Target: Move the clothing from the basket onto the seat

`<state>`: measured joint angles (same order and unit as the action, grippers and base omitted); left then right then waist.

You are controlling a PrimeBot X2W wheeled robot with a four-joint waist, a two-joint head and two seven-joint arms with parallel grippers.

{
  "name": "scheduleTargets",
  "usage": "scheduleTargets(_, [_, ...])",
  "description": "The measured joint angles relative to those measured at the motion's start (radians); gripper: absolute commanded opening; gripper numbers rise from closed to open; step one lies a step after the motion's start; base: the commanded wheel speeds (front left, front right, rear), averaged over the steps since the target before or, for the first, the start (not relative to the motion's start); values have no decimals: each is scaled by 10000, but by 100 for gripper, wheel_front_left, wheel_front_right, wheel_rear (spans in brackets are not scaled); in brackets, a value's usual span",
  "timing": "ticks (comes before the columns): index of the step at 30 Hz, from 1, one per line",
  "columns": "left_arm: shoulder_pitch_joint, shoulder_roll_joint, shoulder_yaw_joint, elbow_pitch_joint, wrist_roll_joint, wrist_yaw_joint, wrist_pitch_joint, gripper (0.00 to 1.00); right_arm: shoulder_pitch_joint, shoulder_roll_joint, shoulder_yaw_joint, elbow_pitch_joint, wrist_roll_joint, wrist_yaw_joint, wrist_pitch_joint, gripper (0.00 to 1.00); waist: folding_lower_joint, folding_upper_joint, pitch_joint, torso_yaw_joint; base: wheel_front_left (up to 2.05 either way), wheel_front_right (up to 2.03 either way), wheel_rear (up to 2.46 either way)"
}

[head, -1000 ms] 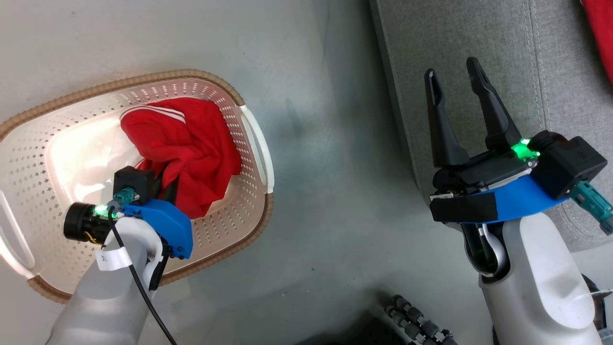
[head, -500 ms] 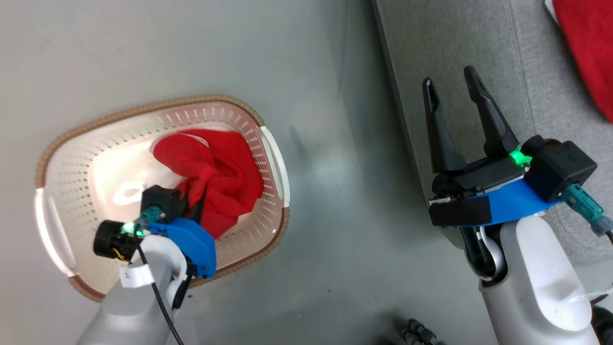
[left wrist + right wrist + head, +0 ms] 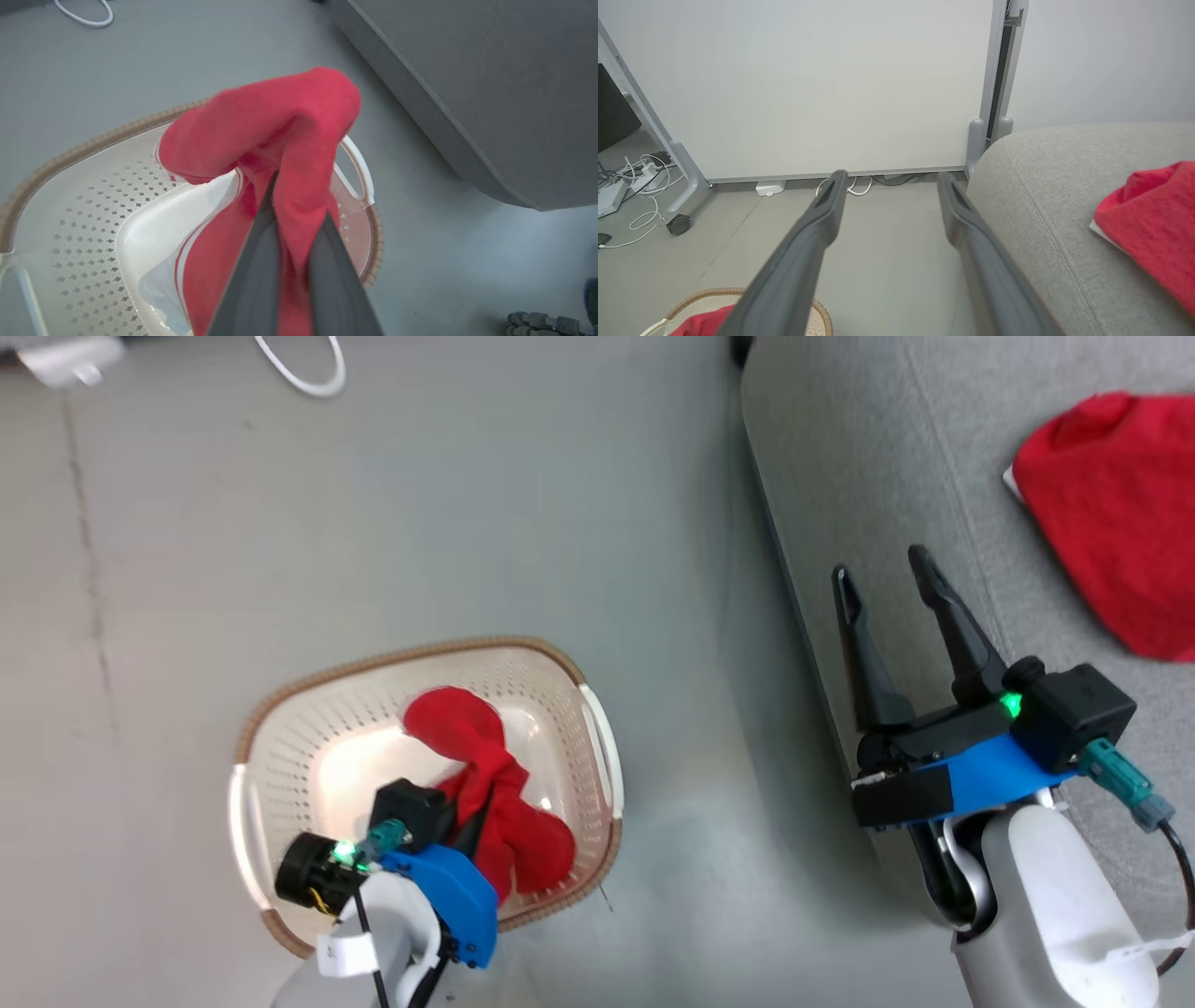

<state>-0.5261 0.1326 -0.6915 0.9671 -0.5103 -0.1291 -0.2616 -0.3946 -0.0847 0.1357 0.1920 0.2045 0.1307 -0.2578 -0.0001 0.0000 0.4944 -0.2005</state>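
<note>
The left claw (image 3: 299, 210) is pinched on a bunched red garment (image 3: 485, 775) with red-striped white trim, which trails from the grip down into the cream laundry basket (image 3: 401, 653) standing on the grey floor (image 3: 373, 504). The right claw (image 3: 880, 567) hovers spread wide, nothing between its fingers, over the near edge of the grey sofa seat (image 3: 887, 457). A second red garment (image 3: 1111, 513) lies on that seat, apart from the right claw.

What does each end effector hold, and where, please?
Left end effector pinches the soft red fabric garment by a bunched fold; right end effector holds nothing.
</note>
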Motion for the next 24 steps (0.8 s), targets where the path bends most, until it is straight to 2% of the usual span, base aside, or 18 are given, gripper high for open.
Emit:
scheduleTargets(13, [567,-257,-738,-1101,-339,-4,0,0,1188,-27,-104,81,61,0,548,100,-2,1,-2815,745,0,0,0])
scheduleTargets(24, [63,-523,-1546,-1733,-717,-4,2,0,1842,-65,-111,-151,-102,0,1007,100,-1,0,-4132,1247,0,0,0])
